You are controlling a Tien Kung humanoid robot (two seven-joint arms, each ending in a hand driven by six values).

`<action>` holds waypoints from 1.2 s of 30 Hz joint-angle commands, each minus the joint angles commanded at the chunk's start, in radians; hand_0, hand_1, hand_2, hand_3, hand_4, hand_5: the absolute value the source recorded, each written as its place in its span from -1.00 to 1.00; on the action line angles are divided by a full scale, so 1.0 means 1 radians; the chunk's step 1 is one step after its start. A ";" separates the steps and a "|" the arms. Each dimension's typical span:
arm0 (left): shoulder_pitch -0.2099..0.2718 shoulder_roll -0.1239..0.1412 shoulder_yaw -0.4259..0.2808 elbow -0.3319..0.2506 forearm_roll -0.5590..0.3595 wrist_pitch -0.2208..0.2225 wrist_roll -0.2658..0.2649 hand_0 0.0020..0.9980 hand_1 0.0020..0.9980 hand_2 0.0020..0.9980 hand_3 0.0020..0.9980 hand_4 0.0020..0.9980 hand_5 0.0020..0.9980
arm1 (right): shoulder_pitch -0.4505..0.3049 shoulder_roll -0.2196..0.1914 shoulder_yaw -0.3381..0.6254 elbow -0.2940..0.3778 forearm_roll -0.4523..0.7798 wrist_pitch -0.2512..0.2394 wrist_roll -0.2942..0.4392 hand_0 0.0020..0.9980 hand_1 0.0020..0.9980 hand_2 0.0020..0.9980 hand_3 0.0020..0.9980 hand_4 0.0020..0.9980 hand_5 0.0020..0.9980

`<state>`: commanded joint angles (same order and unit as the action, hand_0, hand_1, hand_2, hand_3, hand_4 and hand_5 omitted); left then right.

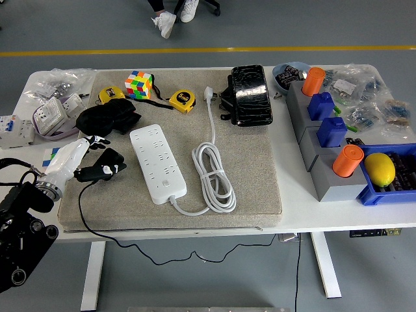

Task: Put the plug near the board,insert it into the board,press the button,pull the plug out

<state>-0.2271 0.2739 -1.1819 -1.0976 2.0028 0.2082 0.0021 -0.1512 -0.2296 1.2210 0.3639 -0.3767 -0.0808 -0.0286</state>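
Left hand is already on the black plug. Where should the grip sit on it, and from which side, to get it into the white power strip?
Judging from the head view, grip the black plug by its chunky body, from the left and above, where the left hand is now. Its cable trails back toward the table's near edge, and the end toward the power strip should stay free. The prongs aren't clearly visible.

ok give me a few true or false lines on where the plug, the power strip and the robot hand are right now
1. The left hand is at the black plug. True.
2. The plug is already inserted in the white power strip. False: it is to the strip's left, apart from it.
3. The strip's white cable lies coiled to its right. True.
4. The power strip lies on the bare table. False: it lies on the grey mat.
5. The colourful cube sits on the strip. False: it sits beyond it, near the mat's far edge.
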 joint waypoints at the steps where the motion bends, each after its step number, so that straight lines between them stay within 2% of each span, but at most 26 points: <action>1: -0.001 -0.001 0.002 0.002 0.002 0.002 0.002 0.17 0.25 0.27 0.43 1.00 -0.05 | 0.000 0.000 0.000 0.000 0.000 0.000 0.000 0.13 0.32 0.33 0.09 0.84 -0.06; 7: -0.006 -0.007 0.005 0.015 0.011 0.012 0.022 0.17 0.25 0.27 0.43 1.00 -0.05 | 0.000 -0.001 0.000 0.001 -0.002 0.000 0.000 0.13 0.32 0.33 0.09 0.84 -0.06; 8: -0.007 -0.007 0.005 0.017 0.011 0.014 0.026 -0.03 0.10 0.15 0.37 1.00 -0.10 | 0.001 -0.001 0.000 0.001 -0.002 0.000 0.001 0.13 0.32 0.33 0.09 0.84 -0.06; 13: -0.009 -0.006 0.003 0.020 0.007 0.022 0.041 -0.03 0.10 0.15 0.37 1.00 -0.10 | 0.001 0.000 0.000 0.000 0.000 0.000 0.000 0.13 0.32 0.33 0.09 0.84 -0.06; 14: -0.009 -0.006 0.002 0.021 0.009 0.023 0.042 -0.18 -0.06 0.03 0.31 1.00 -0.07 | 0.001 0.000 0.000 0.000 0.000 -0.001 0.000 0.13 0.32 0.33 0.09 0.84 -0.07; 19: -0.012 -0.006 0.001 0.027 0.011 0.026 0.051 -0.18 -0.06 0.03 0.31 1.00 -0.07 | 0.000 -0.001 -0.001 0.001 0.000 -0.001 0.000 0.13 0.32 0.33 0.09 0.84 -0.07; 20: -0.013 -0.007 0.001 0.029 0.011 0.024 0.054 -0.29 -0.20 -0.05 0.16 1.00 -0.15 | 0.001 -0.001 -0.001 0.001 -0.001 -0.001 0.001 0.13 0.32 0.33 0.09 0.84 -0.07; 25: -0.012 -0.010 0.004 0.031 0.012 0.022 0.058 -0.29 -0.20 -0.05 0.16 1.00 -0.15 | 0.000 -0.001 -0.002 0.001 -0.002 -0.001 0.001 0.13 0.32 0.33 0.09 0.84 -0.07; 26: -0.013 -0.011 0.004 0.031 0.013 0.022 0.058 -0.33 -0.24 -0.07 0.09 1.00 -0.29 | 0.001 -0.002 -0.003 0.001 -0.002 0.000 0.001 0.13 0.32 0.33 0.09 0.84 -0.06; 31: -0.016 -0.011 0.009 0.034 0.005 0.021 0.058 -0.33 -0.24 -0.07 0.09 1.00 -0.29 | 0.001 -0.001 -0.003 0.001 -0.001 -0.002 0.001 0.13 0.32 0.33 0.09 0.84 -0.06; 32: -0.016 -0.011 0.010 0.034 0.005 0.020 0.059 -0.36 -0.24 -0.13 0.06 0.92 -0.57 | 0.001 -0.001 -0.002 0.001 0.000 -0.003 0.002 0.13 0.32 0.33 0.09 0.84 -0.07; 36: -0.016 -0.011 0.012 0.033 0.004 0.026 0.050 -0.36 -0.24 -0.13 0.06 0.92 -0.57 | 0.001 -0.002 0.000 0.001 -0.001 -0.004 0.003 0.13 0.32 0.33 0.09 0.84 -0.07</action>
<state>-0.2427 0.2630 -1.1697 -1.0643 2.0064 0.2344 0.0525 -0.1500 -0.2314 1.2207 0.3649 -0.3777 -0.0846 -0.0254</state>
